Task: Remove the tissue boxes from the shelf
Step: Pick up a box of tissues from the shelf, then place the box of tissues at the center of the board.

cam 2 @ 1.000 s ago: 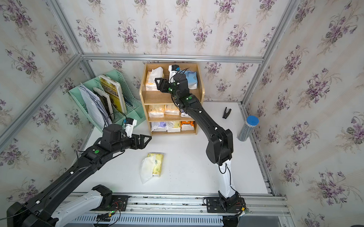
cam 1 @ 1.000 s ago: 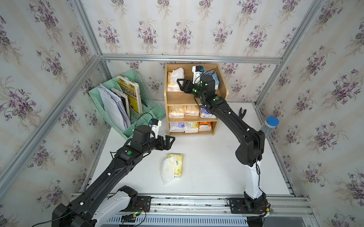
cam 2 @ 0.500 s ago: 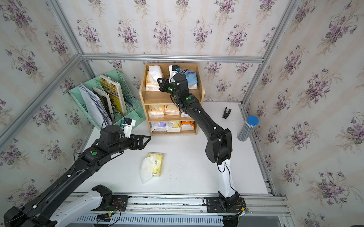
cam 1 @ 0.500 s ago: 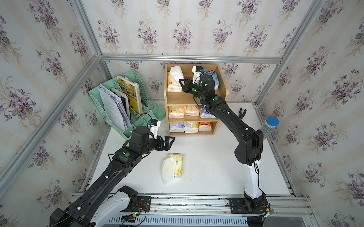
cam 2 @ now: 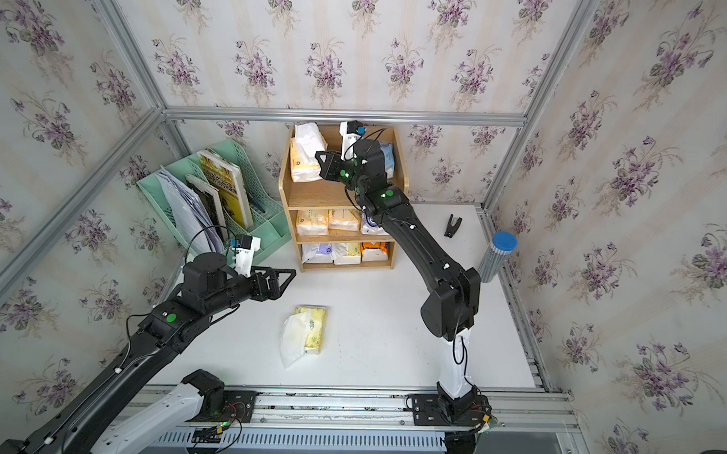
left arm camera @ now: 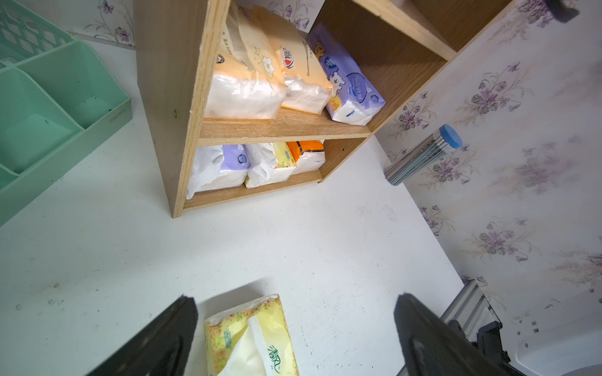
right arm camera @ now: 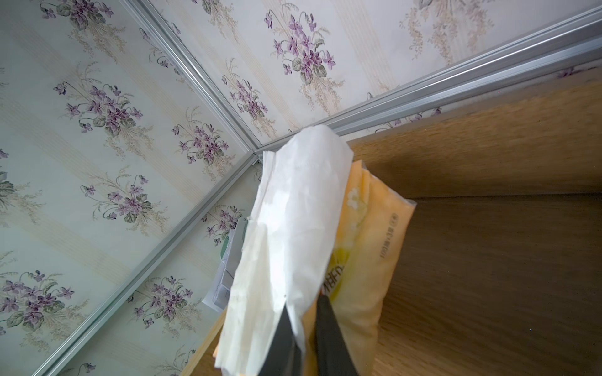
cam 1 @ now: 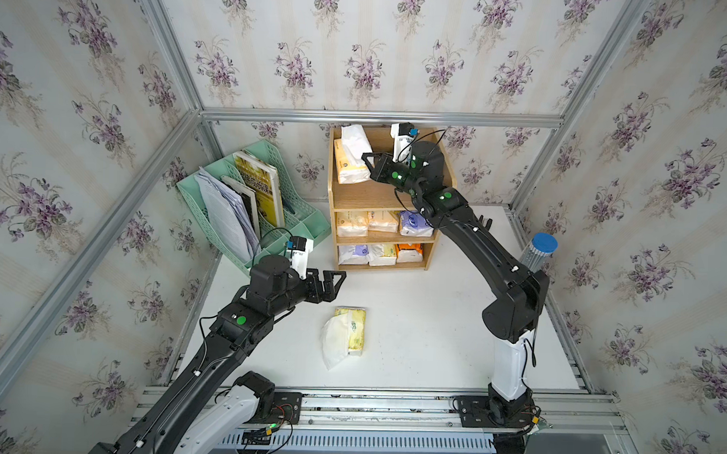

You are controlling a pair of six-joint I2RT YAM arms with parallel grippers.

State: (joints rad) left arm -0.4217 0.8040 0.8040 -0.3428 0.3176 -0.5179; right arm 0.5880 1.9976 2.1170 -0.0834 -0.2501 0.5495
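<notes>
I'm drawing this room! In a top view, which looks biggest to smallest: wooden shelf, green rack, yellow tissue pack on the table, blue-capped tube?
1. wooden shelf and green rack: look about alike, no ranking.
2. yellow tissue pack.
3. blue-capped tube, slightly smaller.

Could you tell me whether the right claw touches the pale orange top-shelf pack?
Touching: right wrist view shows the right claw clamped on the pale orange pack.
</notes>
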